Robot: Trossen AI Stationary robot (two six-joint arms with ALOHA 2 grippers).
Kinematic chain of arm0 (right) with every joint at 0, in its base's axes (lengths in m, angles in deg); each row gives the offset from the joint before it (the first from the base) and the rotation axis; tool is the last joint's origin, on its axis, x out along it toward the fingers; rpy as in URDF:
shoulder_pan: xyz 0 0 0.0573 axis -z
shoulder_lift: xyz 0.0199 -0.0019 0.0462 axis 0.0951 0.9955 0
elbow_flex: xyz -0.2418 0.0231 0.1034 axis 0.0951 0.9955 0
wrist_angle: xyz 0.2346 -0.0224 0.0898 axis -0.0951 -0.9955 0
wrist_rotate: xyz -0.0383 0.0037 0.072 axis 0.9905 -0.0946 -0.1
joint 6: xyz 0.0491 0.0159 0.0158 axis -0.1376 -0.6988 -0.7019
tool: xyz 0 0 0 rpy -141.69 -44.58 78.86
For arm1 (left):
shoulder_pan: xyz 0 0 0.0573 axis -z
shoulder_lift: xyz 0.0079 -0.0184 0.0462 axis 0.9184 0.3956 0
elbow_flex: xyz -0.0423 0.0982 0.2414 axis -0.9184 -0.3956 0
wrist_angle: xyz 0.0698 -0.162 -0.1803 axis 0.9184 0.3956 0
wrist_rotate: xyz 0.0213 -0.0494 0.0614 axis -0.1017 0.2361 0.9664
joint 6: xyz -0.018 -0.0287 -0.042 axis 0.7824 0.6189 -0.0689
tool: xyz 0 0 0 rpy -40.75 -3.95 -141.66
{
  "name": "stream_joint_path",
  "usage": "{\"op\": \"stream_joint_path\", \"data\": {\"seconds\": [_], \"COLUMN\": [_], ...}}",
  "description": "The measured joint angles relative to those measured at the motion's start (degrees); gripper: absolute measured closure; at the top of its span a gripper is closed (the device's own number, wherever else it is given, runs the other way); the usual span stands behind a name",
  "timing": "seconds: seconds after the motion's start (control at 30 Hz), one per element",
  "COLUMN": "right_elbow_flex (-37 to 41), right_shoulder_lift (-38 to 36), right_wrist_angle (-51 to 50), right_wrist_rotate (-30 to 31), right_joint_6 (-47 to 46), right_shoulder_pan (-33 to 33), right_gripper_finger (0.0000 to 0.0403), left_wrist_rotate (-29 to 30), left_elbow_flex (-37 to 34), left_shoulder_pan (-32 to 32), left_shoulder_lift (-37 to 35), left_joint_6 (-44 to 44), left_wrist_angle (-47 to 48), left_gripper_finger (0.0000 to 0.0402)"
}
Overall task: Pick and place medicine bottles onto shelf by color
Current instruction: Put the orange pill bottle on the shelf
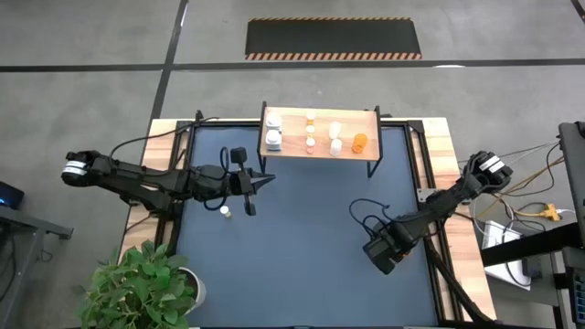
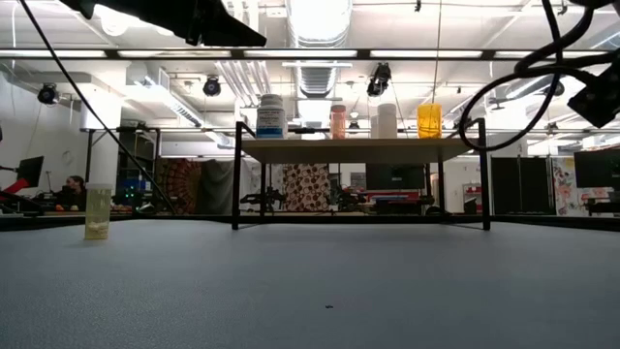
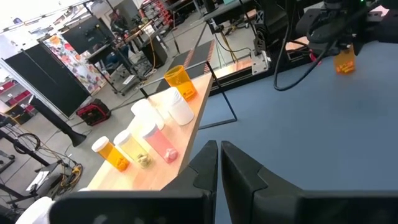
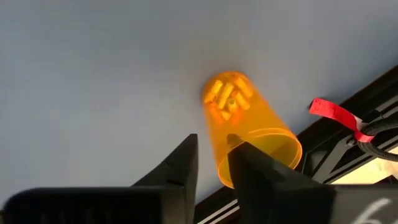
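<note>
Low view gives us the dark mat (image 2: 310,291) and workshop behind; the right wrist view shows the right gripper (image 4: 214,163) pinching an orange bottle (image 4: 249,124).

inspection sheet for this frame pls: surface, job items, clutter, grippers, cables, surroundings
Surface: dark blue mat on a wooden table.
Job's things: shelf at the far edge carries white and orange bottles; one small bottle stands on the mat; an uncapped orange bottle stands on the mat by the right gripper.
Clutter: nothing seen.
Grippers: left gripper shut, empty, above the mat near the shelf; right gripper straddles the orange bottle, grip not certain.
Cables: black cable loops at the right arm.
Surroundings: potted plant; seated person.
</note>
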Motion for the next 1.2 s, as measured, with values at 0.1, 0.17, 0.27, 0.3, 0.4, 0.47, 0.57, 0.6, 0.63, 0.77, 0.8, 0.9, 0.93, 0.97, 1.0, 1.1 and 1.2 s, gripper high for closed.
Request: {"op": "stream_joint_path", "data": {"seconds": [0.1,0.17,0.27,0.3,0.4,0.47,0.57,0.6,0.63,0.77,0.8,0.9,0.93,0.97,1.0,1.1,1.2], "right_elbow_flex": [0.02,0.02,-0.04,-0.34,-2.22,-4.38,-8.37,-9.82,-11.38,-17.85,-19.49,-24.8,-26.52,-28.25,-29.85,-34.7,-38.75], "right_shoulder_lift": [-0.42,-0.68,-0.99,-1.08,-1.17,-0.96,-0.52,-0.42,-0.38,-0.38,-0.38,-0.38,-0.38,-0.38,-0.38,-0.38,-0.38], "right_wrist_angle": [0.03,0.06,0.12,0.1,1.08,1.35,1.25,1.39,1.28,0.97,0.89,0.84,0.86,0.87,0.84,0.52,0.33], "right_wrist_rotate": [0.01,-0.02,-0.04,-0.04,-0.04,-0.03,0.17,0.49,1.46,8.9,11.14,18.69,21.31,23.7,25.75,30.89,35.86], "right_joint_6": [0.05,0.17,2.93,4.8,12.27,17.45,29.65,33.38,36.84,51.86,55.39,64.75,67.44,69.81,72.04,77.25,83.69], "right_shoulder_pan": [0.01,0.02,0.02,0.02,0.0,0.02,0.02,0.02,0.02,0.02,0.02,0.02,0.14,0.44,0.8,2.97,5.37], "right_gripper_finger": [0.0358,0.0378,0.0392,0.0393,0.0394,0.0394,0.0394,0.0394,0.0394,0.0394,0.0394,0.0394,0.0394,0.0394,0.0394,0.0394,0.0394], "left_wrist_rotate": [0.02,0.0,0.0,0.02,0.0,0.0,0.0,0.0,0.0,0.01,0.01,0.0,0.0,0.0,0.0,0.0,0.0], "left_elbow_flex": [-0.17,-0.31,-0.44,-0.45,-0.45,-0.45,-0.45,-0.45,-0.45,-0.45,-0.45,-0.45,-0.45,-0.45,-0.45,-0.45,-0.45], "left_shoulder_pan": [0.0,0.0,-0.01,0.0,0.0,0.0,0.0,0.0,0.0,0.0,0.0,0.0,0.0,0.0,0.0,0.0,0.0], "left_shoulder_lift": [0.0,0.0,0.0,-0.02,-0.02,-0.02,-0.02,-0.02,-0.02,-0.02,-0.02,-0.02,-0.02,-0.02,-0.02,-0.02,-0.02], "left_joint_6": [0.0,0.0,0.0,0.0,0.0,0.0,0.0,-0.01,0.0,-0.02,-0.02,-0.02,-0.02,-0.02,-0.02,-0.02,-0.02], "left_wrist_angle": [-0.01,-0.01,-0.04,-0.04,-0.08,-0.07,-0.08,-0.08,-0.08,-0.1,-0.09,-0.08,-0.1,-0.1,-0.11,-0.11,-0.1], "left_gripper_finger": [0.04,0.04,0.04,0.04,0.04,0.04,0.04,0.04,0.04,0.04,0.04,0.04,0.04,0.04,0.04,0.04,0.04]}}
